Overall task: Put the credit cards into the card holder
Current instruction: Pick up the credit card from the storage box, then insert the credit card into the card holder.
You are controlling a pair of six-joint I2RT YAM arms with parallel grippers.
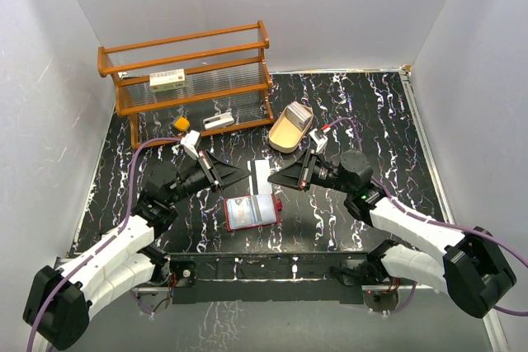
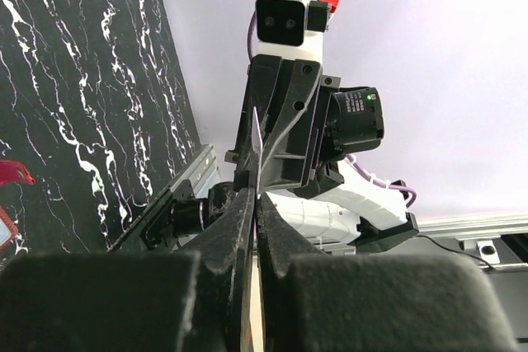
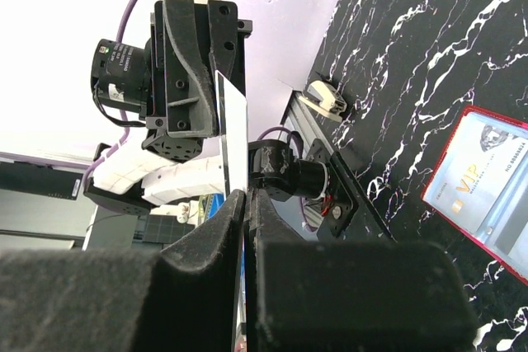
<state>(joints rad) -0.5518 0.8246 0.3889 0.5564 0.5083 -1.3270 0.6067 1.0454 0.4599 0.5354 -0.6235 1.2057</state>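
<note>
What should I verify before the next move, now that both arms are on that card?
1. The card is pinched in the left jaws: ok.
2. The same card is pinched in the right jaws: ok.
3. Only one arm is gripping before either pulls away: not ok, both grip.
4. The card holder lies open on the table: ok.
5. There is a free pocket beside the VIP card already in it: cannot tell.
</note>
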